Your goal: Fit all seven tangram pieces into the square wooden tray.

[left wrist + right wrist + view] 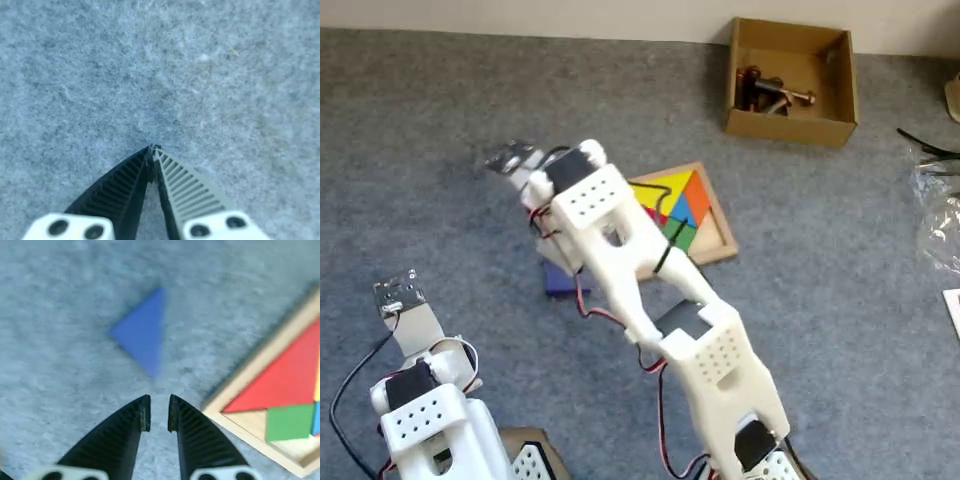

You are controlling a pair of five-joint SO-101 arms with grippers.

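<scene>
Mid-worktop: blue triangle loose just beside wooden tray, red, green and perhaps more pieces inside. Close by, right claw slightly released, empty; left claw clenched, empty.

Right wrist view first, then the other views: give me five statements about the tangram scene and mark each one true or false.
1. The blue triangle lies on the carpet, outside the wooden tray. True.
2. The right gripper holds the blue triangle. False: it holds nothing, its jaws are slightly apart, and the triangle lies ahead of it, untouched.
3. The left gripper is shut over bare carpet. True.
4. The green square lies loose on the carpet. False: it sits in the tray, next to the red piece.
5. The cardboard box is empty. False: a few small items lie inside it.
</scene>
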